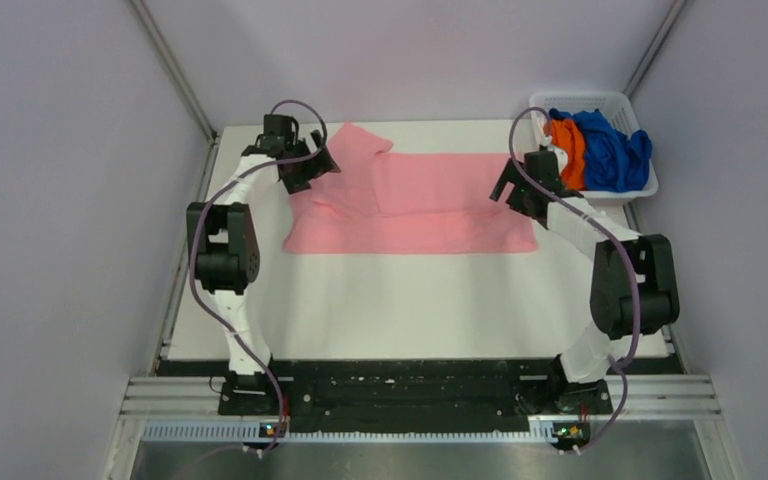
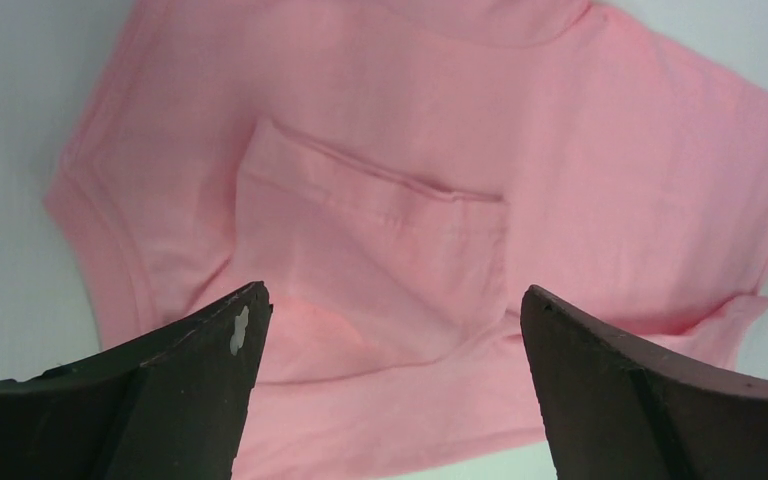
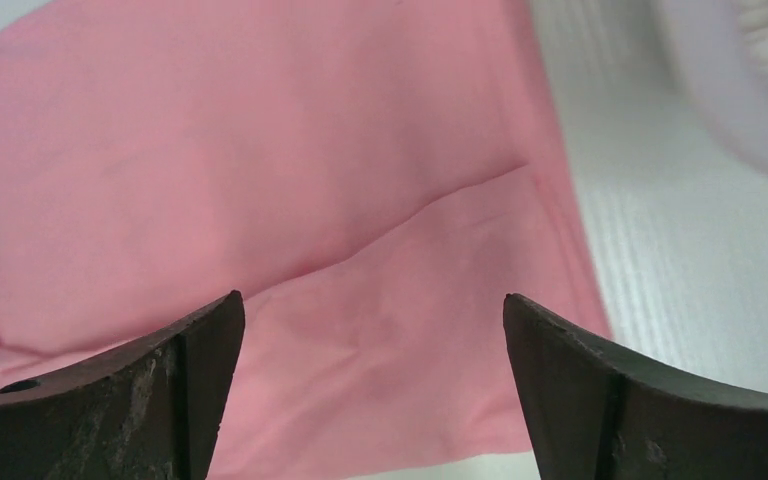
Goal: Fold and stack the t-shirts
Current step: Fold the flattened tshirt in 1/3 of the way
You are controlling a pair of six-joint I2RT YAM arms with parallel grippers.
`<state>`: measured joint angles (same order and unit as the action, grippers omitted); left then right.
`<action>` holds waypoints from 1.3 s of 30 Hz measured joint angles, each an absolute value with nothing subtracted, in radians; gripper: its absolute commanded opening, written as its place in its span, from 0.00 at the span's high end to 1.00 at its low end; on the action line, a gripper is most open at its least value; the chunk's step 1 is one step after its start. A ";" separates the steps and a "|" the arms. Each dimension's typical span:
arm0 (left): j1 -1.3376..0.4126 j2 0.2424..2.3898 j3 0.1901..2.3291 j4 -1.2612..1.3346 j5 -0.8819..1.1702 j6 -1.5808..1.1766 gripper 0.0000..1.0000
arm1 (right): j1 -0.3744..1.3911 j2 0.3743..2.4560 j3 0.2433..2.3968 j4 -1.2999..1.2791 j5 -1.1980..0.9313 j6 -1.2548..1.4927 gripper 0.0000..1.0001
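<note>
1. Top external view.
   - Shows the pink t-shirt [image 1: 415, 205] spread flat on the far half of the table [image 1: 410, 300], long axis running left to right between the two arms.
   - Places the left gripper [image 1: 310, 165] over the shirt's left end, next to a far sleeve [image 1: 360, 145] that sticks out toward the back.
   - Places the right gripper [image 1: 520, 192] over the right end, just beside the basket [image 1: 600, 100].
   - Leaves the orange t-shirt [image 1: 568, 148] and the blue t-shirt [image 1: 612, 150] bunched together in that basket, not yet folded.
   - Has both arms reached forward with elbows raised and wrists tipped down toward the cloth.
   - Puts each end of the shirt nearer the arm on its own side, so probably calls for a two-armed grasp, one end each.

2. Left wrist view.
   - Looks down between jaws spread wide, gripping nothing, with pink cloth filling nearly the whole gap below them.
   - Shows a hemmed flap [image 2: 380, 250], seemingly a sleeve, turned in over the body of the shirt and lying straight ahead of the jaws.
   - Shows bare table only at the left edge and the corners.
   - Gives no sign of the jaws touching the cloth.

3. Right wrist view.
   - Shows jaws equally wide apart and empty above the shirt's right end.
   - Has a shallow diagonal crease [image 3: 430, 215] crossing the cloth ahead of them.
   - Sets the shirt's edge just right of centre, white table beyond it, and a blurred corner of the basket at upper right.
   - Suggests a short descent onto that edge as the likely next move, taking care to stay off the basket.
</note>
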<state>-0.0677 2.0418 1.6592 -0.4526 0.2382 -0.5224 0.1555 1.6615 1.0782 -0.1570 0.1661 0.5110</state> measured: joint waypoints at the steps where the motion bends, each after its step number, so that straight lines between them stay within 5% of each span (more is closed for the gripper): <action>1: -0.071 2.011 1.622 -0.453 0.239 -0.522 0.01 | 0.178 1.652 1.067 -0.146 0.157 0.509 0.01; 16: -0.086 2.012 1.409 -0.355 0.342 -0.565 0.01 | 0.250 1.770 0.976 0.022 0.051 0.534 0.01; 24: -0.086 1.805 1.105 -0.273 0.333 -0.597 0.01 | 0.260 1.621 0.788 0.067 0.033 0.561 0.01; 29: -0.093 1.616 0.934 -0.454 0.293 -0.612 0.01 | 0.316 1.465 0.696 -0.088 0.025 0.577 0.01; 39: -0.135 1.513 1.085 -0.646 0.239 -0.574 0.03 | 0.358 1.344 0.770 -0.290 0.074 0.505 0.01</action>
